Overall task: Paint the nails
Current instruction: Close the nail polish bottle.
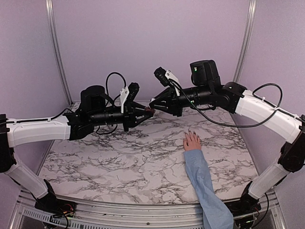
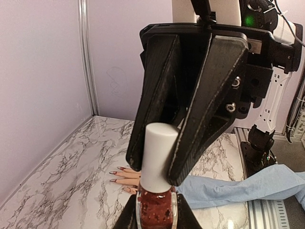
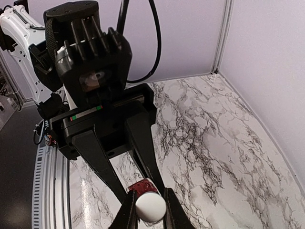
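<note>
A small clear bottle of dark red polish [image 2: 156, 202] is held up in the air above the table's back middle. My left gripper [image 2: 156, 212] is shut on its glass body. My right gripper [image 3: 150, 209] comes from the opposite side and is opening around the bottle's white cap [image 3: 150, 206]. From above, the two grippers meet tip to tip, left gripper [image 1: 144, 113] against right gripper [image 1: 153, 106]. A small pinkish hand [image 1: 192, 141] lies flat on the marble to the right, fingers pointing away. Its nails [image 2: 114, 172] look dark-tipped. A light-blue sleeve [image 1: 206, 183] covers the forearm.
The marble-patterned tabletop [image 1: 119, 157] is enclosed by lilac walls with metal corner posts [image 1: 56, 52]. A black cable [image 1: 224, 125] loops along the right arm high above the table, behind the hand. The sleeved forearm runs to the near edge at the right.
</note>
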You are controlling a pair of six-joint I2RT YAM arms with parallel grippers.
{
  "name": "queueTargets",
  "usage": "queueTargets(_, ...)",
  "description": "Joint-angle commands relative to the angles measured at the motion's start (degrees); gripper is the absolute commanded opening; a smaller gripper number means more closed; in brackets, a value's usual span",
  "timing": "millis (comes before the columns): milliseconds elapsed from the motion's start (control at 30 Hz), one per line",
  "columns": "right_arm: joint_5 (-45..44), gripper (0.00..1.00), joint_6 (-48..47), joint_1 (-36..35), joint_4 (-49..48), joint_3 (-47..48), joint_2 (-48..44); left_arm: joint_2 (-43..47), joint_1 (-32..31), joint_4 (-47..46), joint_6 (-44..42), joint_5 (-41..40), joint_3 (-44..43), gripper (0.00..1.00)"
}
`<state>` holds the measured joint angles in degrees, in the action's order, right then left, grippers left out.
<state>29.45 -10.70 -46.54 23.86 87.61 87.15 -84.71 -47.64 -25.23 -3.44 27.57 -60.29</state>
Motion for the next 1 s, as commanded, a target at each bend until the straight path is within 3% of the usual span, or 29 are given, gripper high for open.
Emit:
queueTargets(0, 1.47, 0.19, 1.2, -0.65, -0.01, 2.74, 1.09, 1.67, -0.1, -3.33, -0.97, -0.63, -2.38, 0.0)
queueTargets(233, 0.34, 0.41, 1.29, -0.65, -0.62, 4.06, 0.12, 1.33, 0.07, -3.31, -0.72, -0.46, -2.92, 0.0)
queueTargets(433, 0.43, 0.5, 2.06, -0.09, -1.84, 4.5, -0.81, 0.78, 0.83, -3.31, 2.08, 2.47, -4.4, 0.0)
queueTargets(567, 3.48, 0.62, 6.42, 1.88, -5.72, 3.61, -1.94, 0.92, 1.47, -3.66, 5.07, 7.26, -5.22, 0.0)
queueTargets(633, 9.22, 0.68, 10.93, 4.67, -10.66, 2.48, -2.68, 1.09, 2.03, -4.91, 6.98, 9.99, -5.47, 0.0)
queueTargets(733, 15.77, 0.71, 15.36, 6.6, -16.68, 2.64, -2.44, 0.35, 2.85, -6.91, 11.03, 15.69, -6.78, 0.0)
queueTargets(967, 23.38, 0.71, 15.07, 6.51, -18.15, 5.13, -1.49, -2.94, 3.45, -10.42, 18.24, 25.07, -10.39, 0.0)
